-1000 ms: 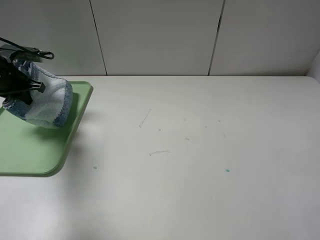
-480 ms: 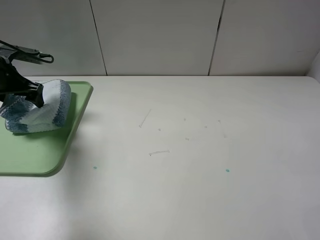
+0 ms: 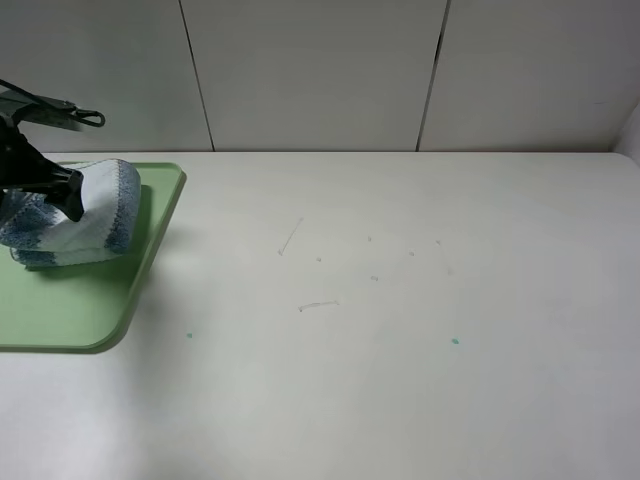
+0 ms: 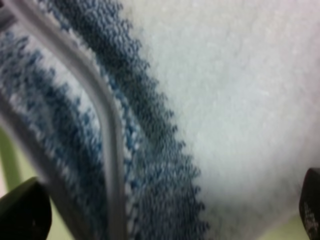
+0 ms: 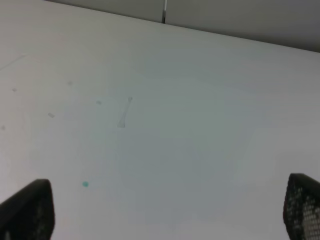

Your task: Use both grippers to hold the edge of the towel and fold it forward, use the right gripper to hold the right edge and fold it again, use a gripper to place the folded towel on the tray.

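The wide off-white tabletop [image 3: 400, 330] filled most of the high view, bare but for a few faint scuffs and specks. At its far left edge lay the flat light-green plastic tray [image 3: 70, 310] with rounded corners and a low rim. On the rear part of that tray sat the folded towel [image 3: 95, 225], a soft plush-textured bundle in blue-grey and pale white stripes, lying wholly inside the rim and slumped into a loose roll, its long axis running roughly across the tray's width.

The black left gripper [image 3: 62, 195] stood right over the towel's left end. In the left wrist view the cloth [image 4: 225, 100] filled the frame, its thin grey piped edge [image 4: 107, 125] curving across, with the two dark fingertips [image 4: 22, 215] showing at opposite corners: the jaws were spread wide, with the cloth lying between them rather than pinched. The towel appeared to rest by its own weight on the tray.

The right gripper [image 5: 165, 215] was outside the high view; its own camera showed both fingertips far apart over bare tabletop, holding nothing, well away from the tray.

The placing looked done. The left claw, by far the nearer, would likely need to lift straight up off the cloth so the spread fingers do not drag the fold open.
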